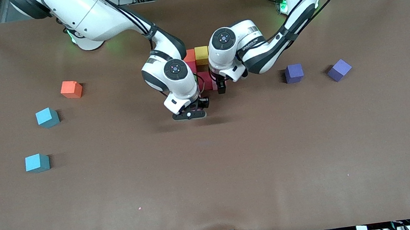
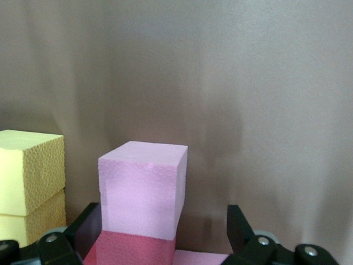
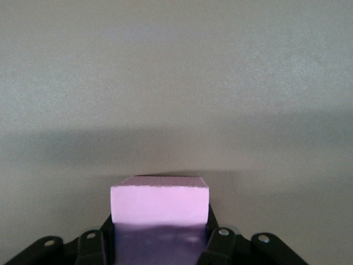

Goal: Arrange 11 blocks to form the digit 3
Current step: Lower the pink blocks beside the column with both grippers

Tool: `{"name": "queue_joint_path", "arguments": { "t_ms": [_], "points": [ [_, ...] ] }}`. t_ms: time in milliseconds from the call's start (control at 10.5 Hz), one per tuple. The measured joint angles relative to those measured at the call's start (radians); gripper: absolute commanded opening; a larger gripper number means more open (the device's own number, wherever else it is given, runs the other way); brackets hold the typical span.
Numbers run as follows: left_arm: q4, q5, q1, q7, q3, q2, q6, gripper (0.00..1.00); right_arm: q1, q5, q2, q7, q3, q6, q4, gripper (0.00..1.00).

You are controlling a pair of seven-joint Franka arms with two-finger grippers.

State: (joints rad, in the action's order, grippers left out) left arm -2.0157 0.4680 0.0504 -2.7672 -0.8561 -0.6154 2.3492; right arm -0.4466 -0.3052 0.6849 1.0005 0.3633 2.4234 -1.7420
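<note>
Loose on the counter [image 1: 236, 174] — two purple cubes [image 1: 293, 73], two light-blue cubes [image 1: 47, 117], one orange cube [image 1: 71, 89]. Two yellow cubes [image 2: 30, 171] are side by side (others partly hidden).

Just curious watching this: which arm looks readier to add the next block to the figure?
Probably the right: its gripper is shut on a pink block at the cluster, while the open left gripper straddles a placed pink cube.

small lettering on left arm [image 1: 255, 43], unreadable, no other text
</note>
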Motion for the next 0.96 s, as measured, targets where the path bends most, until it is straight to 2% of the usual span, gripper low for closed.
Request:
{"name": "queue_joint_path", "arguments": {
  "t_ms": [287, 764, 955],
  "points": [
    [0.035, 0.0, -0.017, 0.017, -0.001, 0.004, -0.043, 1.0, 0.0, -0.078, -0.003, 0.004, 0.008, 0.003, -0.012, 0.54],
    [0.073, 0.002, -0.08, 0.059, -0.015, 0.01, -0.11, 1.0, 0.0, -0.088, -0.004, 0.017, 0.009, 0.006, -0.018, 0.63],
    [0.077, 0.007, -0.119, 0.077, -0.034, 0.012, -0.131, 1.0, 0.0, -0.088, -0.004, 0.025, 0.006, 0.004, -0.028, 1.0]
  ]
}}
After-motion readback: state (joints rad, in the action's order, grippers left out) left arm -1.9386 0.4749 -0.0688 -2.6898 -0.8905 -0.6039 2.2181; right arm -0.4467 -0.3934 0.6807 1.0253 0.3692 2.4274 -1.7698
